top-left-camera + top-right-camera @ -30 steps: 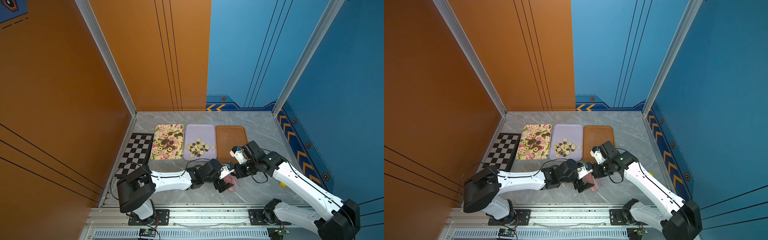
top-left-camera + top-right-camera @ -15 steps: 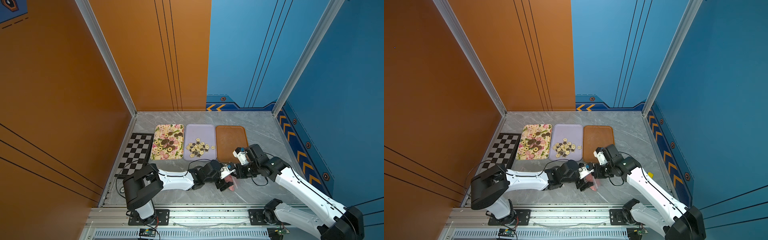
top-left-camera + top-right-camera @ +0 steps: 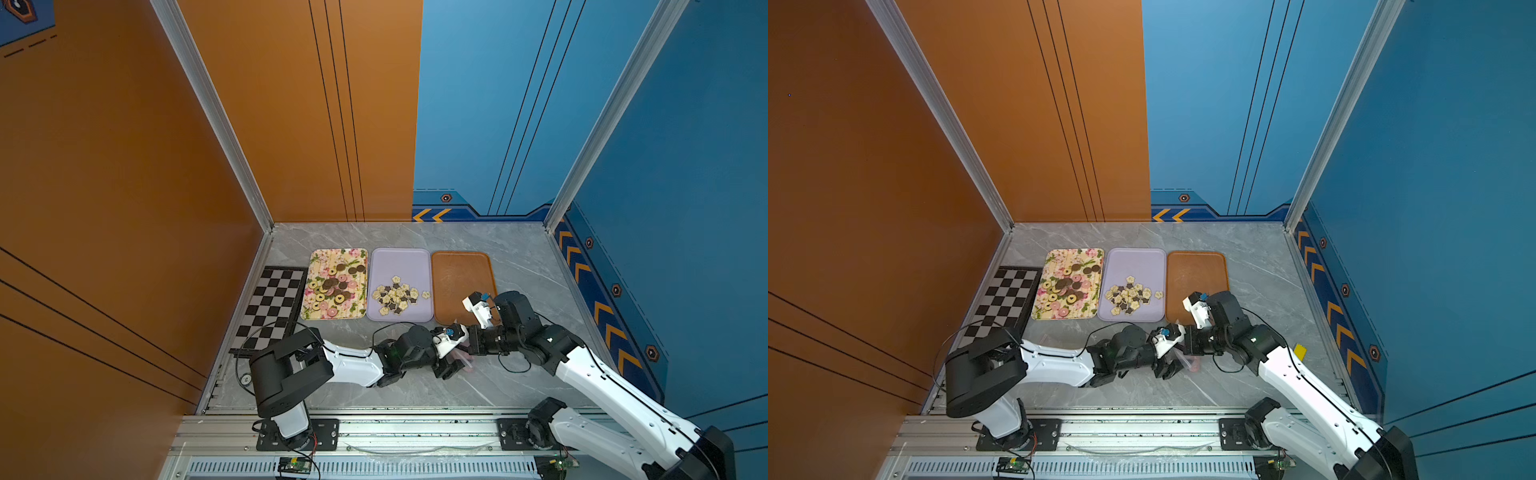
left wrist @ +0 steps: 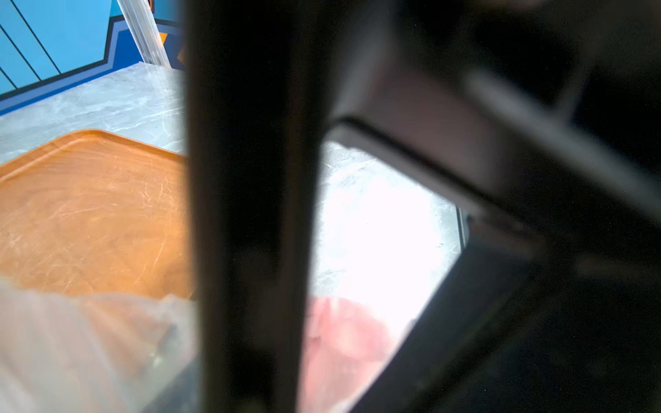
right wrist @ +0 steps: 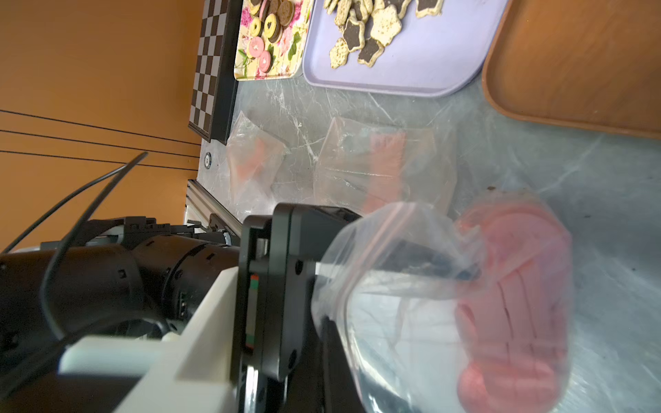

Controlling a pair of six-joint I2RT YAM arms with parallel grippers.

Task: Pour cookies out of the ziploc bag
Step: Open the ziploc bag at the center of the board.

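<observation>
Here, a clear bag [image 5: 411,293] of pink cookies [image 5: 511,304] is held low over the tabletop [image 3: 415,390], just in front of a brown tray [image 3: 461,278]. The left fingers [image 5: 411,265] stand apart, one reaching inside the bag's open mouth. The right fingers [image 3: 472,347] are closed, pinching the bag's edge. Other cookies [image 3: 395,295] lie on a floral tray [image 3: 318,257] and a lilac tray [image 3: 399,262] beside the brown one.

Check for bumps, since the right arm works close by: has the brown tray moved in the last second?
No. The brown tray lies beside the lilac tray, far edges roughly level, just as before.
</observation>
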